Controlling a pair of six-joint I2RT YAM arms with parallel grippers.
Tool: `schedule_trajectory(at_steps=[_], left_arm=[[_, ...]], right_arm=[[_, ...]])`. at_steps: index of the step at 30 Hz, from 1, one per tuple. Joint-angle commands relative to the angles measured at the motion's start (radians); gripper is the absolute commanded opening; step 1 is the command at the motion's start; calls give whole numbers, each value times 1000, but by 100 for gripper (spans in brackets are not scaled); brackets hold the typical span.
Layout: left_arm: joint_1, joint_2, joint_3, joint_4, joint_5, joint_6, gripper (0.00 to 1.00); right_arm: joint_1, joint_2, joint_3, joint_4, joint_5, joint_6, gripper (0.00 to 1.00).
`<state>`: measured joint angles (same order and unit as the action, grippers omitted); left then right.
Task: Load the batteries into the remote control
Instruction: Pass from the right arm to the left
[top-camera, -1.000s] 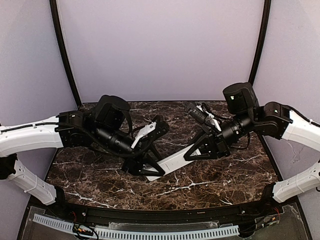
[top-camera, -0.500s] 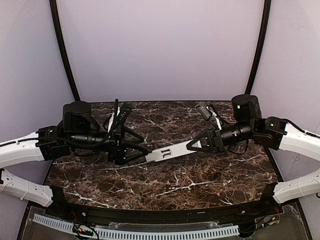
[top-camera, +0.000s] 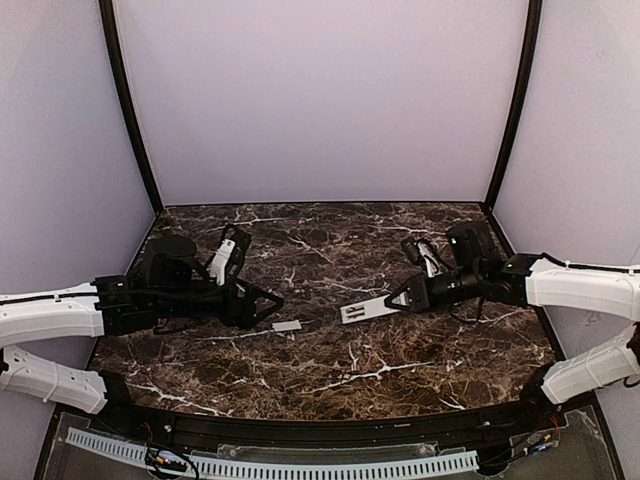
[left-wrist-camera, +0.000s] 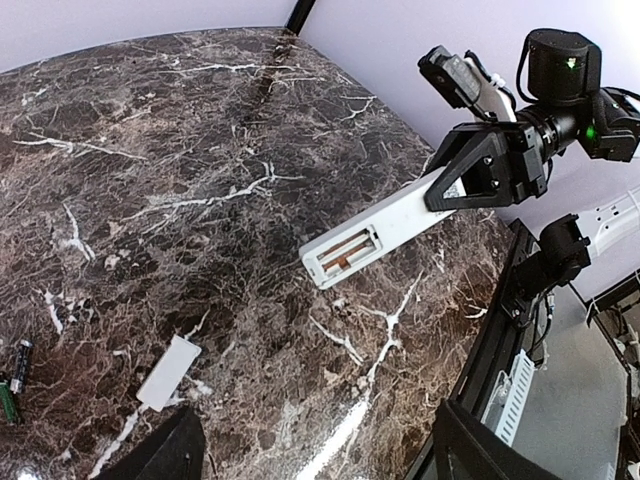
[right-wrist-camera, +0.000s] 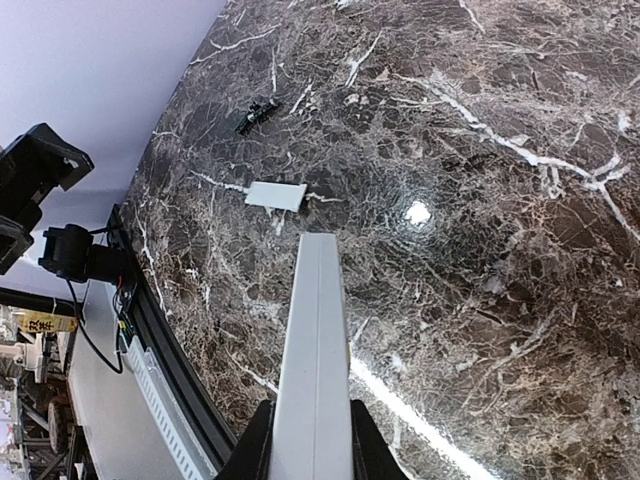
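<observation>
The white remote control (top-camera: 364, 310) is held at its far end by my right gripper (top-camera: 400, 296), low over the marble. In the left wrist view the remote (left-wrist-camera: 395, 225) shows an open battery bay (left-wrist-camera: 345, 254) facing up. In the right wrist view the remote (right-wrist-camera: 312, 340) runs out from between the shut jaws of my right gripper (right-wrist-camera: 310, 432). A small white battery cover (top-camera: 287, 325) lies flat on the table between the arms, also visible in the wrist views (left-wrist-camera: 168, 372) (right-wrist-camera: 276, 194). Two batteries (left-wrist-camera: 14, 378) (right-wrist-camera: 262, 110) lie on the marble. My left gripper (top-camera: 266, 300) (left-wrist-camera: 318, 468) is open and empty.
The dark marble table (top-camera: 330, 375) ends at a black front rail (top-camera: 300, 432). Lavender walls and two black corner posts (top-camera: 128, 110) close the back and sides. The left arm (right-wrist-camera: 35, 170) shows at the edge of the right wrist view.
Both arms have drawn apart and dropped low. The right gripper carried the remote to the right. The left gripper came off the remote, and the white cover now lies on the table.
</observation>
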<state>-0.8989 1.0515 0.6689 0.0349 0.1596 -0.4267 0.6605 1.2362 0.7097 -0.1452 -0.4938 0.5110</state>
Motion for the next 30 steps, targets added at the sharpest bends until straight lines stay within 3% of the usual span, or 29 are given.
schedule_trajectory(at_steps=[1,6,8,12,22,30], left_arm=[[3,-21,-22,-6,-15,40,80],[-1,-26,2,-11,54,165,90],[-37,-16,26,-26,22,245,91],[-206,32,87,-92,-115,488,91],[-332,243,200,-97,-294,670,80],[-382,333,269,-123,-334,712,59]], right_arm=[[-22,-35,22,59,-45,-42,0],[-28,-18,58,20,-250,-85,0],[-28,-3,54,29,-343,-79,0],[-26,-13,23,87,-458,-32,0],[8,19,12,86,-537,-37,0],[34,63,16,92,-540,-43,0]])
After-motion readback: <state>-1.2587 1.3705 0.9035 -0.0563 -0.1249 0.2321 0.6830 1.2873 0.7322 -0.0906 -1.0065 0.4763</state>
